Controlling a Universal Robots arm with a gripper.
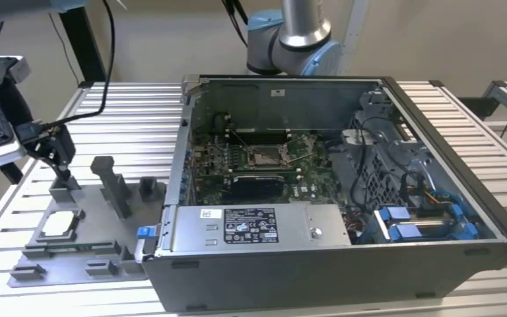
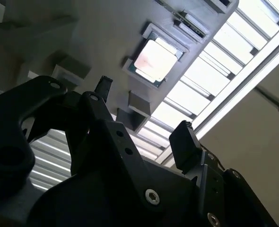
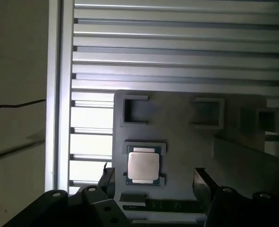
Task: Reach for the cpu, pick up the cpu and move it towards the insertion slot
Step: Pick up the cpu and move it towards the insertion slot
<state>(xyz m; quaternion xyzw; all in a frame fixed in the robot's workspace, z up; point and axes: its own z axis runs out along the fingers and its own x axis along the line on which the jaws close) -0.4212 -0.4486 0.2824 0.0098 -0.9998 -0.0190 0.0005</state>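
Observation:
The cpu [image 1: 60,224] is a small silver-topped square chip lying flat in a pocket of the grey fixture plate [image 1: 77,267] at the exterior view's left. My gripper [image 1: 60,173] hangs a little above the plate, beyond the cpu and apart from it. In both wrist views its black fingers are spread wide with nothing between them: gripper [image 2: 144,113] below the cpu [image 2: 154,60], and gripper [image 3: 153,180] close to the cpu [image 3: 143,164]. The insertion slot [image 1: 263,156], a shiny metal-framed socket, sits on the green board inside the open computer case.
The grey computer case [image 1: 324,264] takes up the middle and the exterior view's right, its walls rising around the board. Upright grey blocks [image 1: 113,185] stand on the fixture plate between gripper and case. Another arm's base [image 1: 293,39] stands behind the case. The slatted table [image 1: 130,112] ends just to the plate's left in the exterior view.

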